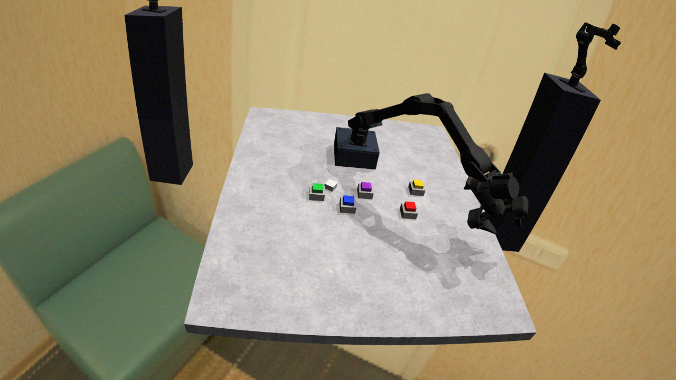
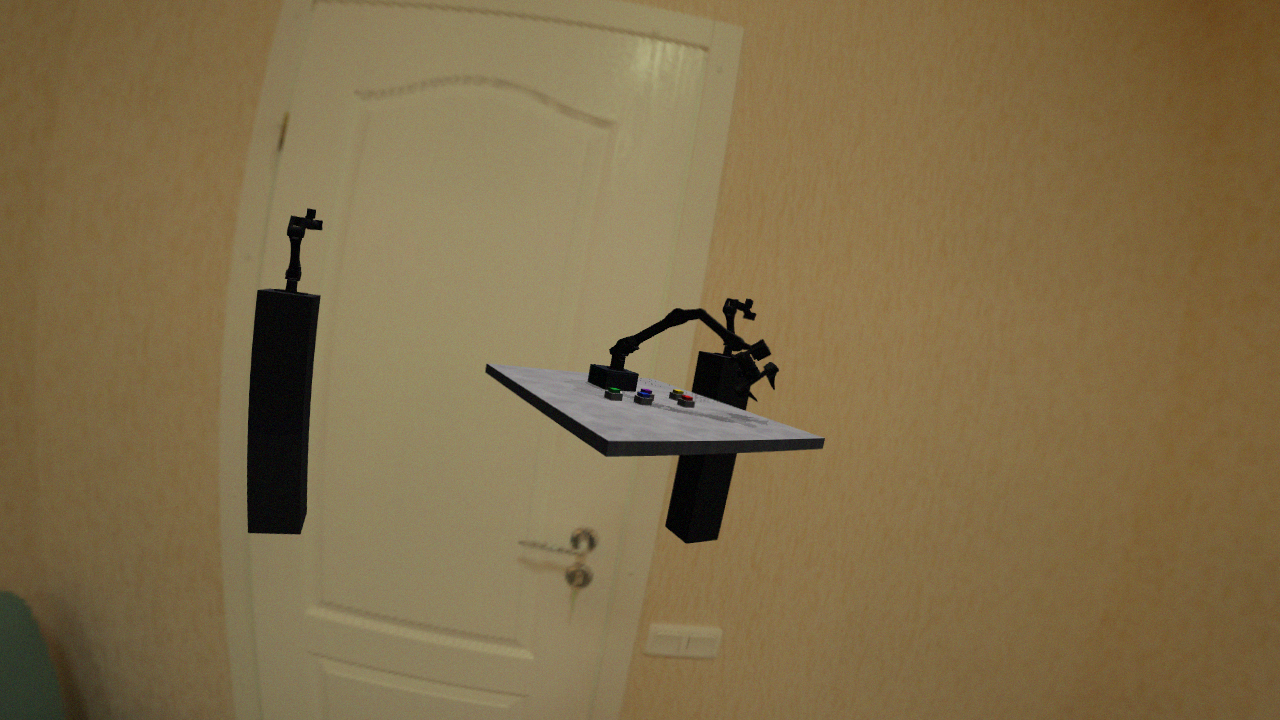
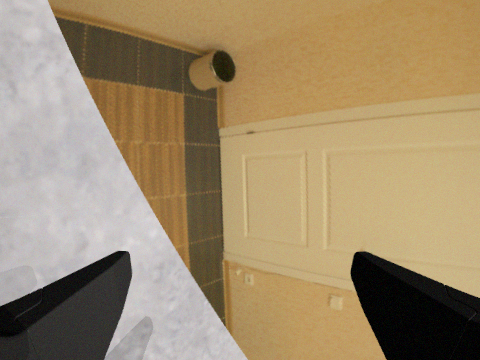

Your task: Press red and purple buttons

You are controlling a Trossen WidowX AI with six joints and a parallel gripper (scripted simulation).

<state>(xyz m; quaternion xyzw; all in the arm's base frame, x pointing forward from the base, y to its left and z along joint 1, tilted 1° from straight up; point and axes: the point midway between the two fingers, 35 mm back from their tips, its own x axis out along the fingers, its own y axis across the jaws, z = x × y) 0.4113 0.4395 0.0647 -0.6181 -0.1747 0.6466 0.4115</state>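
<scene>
End effector [image 1: 496, 221] was observed at the right edge of the tabletop [image 1: 292, 264], raised above the surface, with its fingers spread wide apart and nothing between them. In the wrist view, one finger overlapped the tabletop's edge and the other the wall and door beyond it.

Arm [image 1: 453, 127] extended from its dark base block [image 1: 356, 149], which sat near the far edge of the tabletop, and arched across toward the right edge.

Five buttons on grey housings were grouped just in front of the base block, all well apart from the end effector. Yellow button was the nearest to the right edge, with the red button just in front of it. Purple button [image 1: 365, 186] stood near the middle of the group, directly in front of the base block. Blue button [image 1: 348, 200] lay to its left and nearer the front edge. Green button [image 1: 317, 187] was furthest left, with a small white block [image 1: 330, 184] just beside it.
</scene>
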